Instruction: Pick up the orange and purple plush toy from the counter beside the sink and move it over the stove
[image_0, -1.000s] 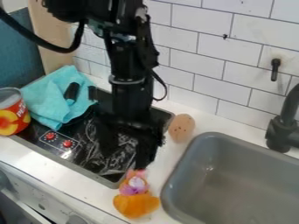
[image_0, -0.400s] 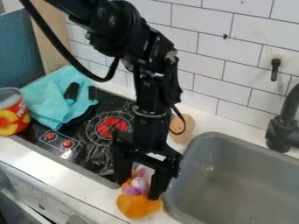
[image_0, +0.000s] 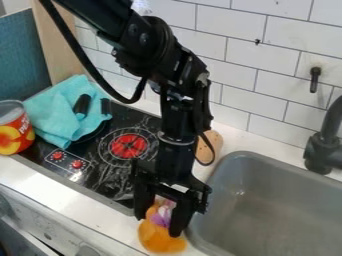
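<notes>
Stove (image_0: 100, 159) left, cloth (image_0: 57, 112) on it, sink (image_0: 287, 200) right, toy (image_0: 157, 238) between

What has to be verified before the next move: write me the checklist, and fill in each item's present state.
1. Tool open: ok, its fingers stand apart.
2. Orange-and-purple soft toy between the fingers: ok, its upper part lies there.
3. Both fingers touching the toy: cannot tell, contact is unclear from this angle.
4. Toy on the counter, outside the sink: ok, it lies beside the rim.
5. Turquoise cloth and can away from the tool: ok, both are off towards the picture's left.
6. Red-centred burner off: cannot tell, the red may be printed.
</notes>
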